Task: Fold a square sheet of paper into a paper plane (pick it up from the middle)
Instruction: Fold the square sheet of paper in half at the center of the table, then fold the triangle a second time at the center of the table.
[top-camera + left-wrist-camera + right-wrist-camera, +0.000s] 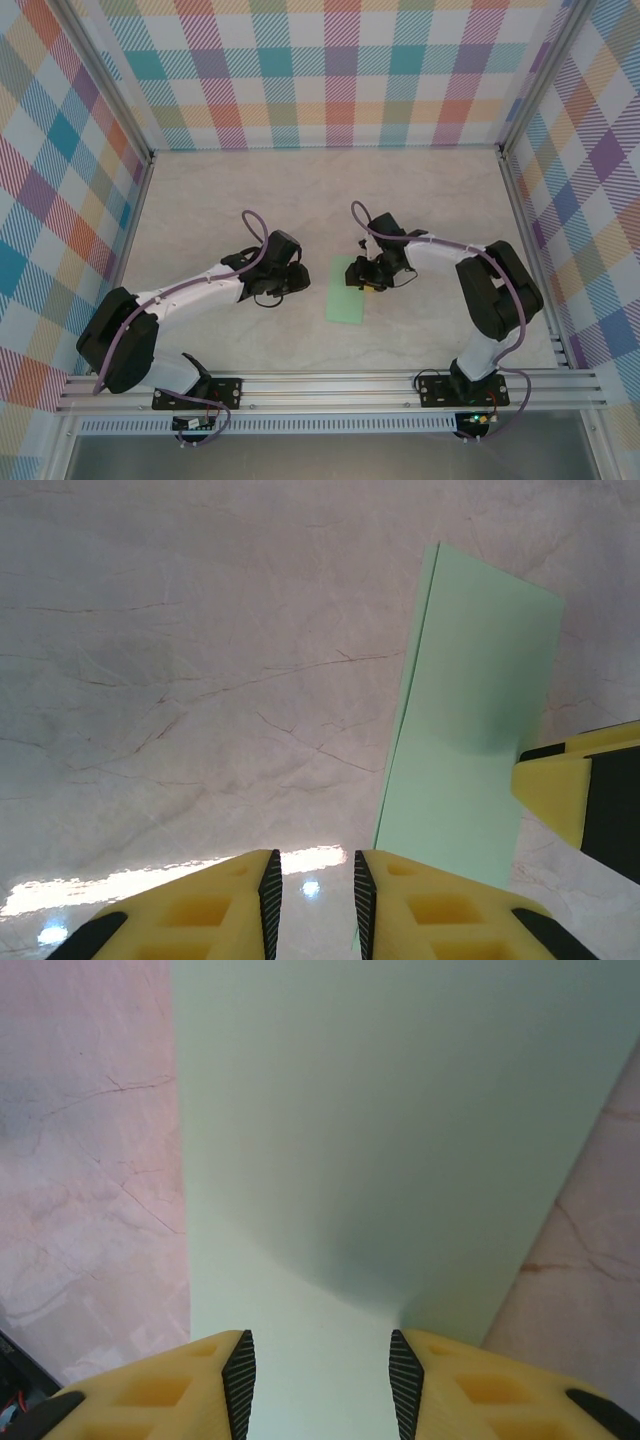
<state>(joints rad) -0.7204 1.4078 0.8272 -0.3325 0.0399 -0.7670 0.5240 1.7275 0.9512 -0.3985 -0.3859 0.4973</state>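
Right hand (320,1345) fingers parted and empty, poised low over paper (380,1140) stretching flat ahead from between them on tabletop (90,1160); left hand (312,865) narrowly parted, also empty, with paper just ahead and to its right. Probably featherlight, thin and limp, slippery on the polished stone and quick to take stray creases. Best pinned gently with one fingertip and pinched lightly at the layered long edge near its middle, never squeezed hard.

Pale veined table (220,190); on it, folded mint-green paper (345,300)
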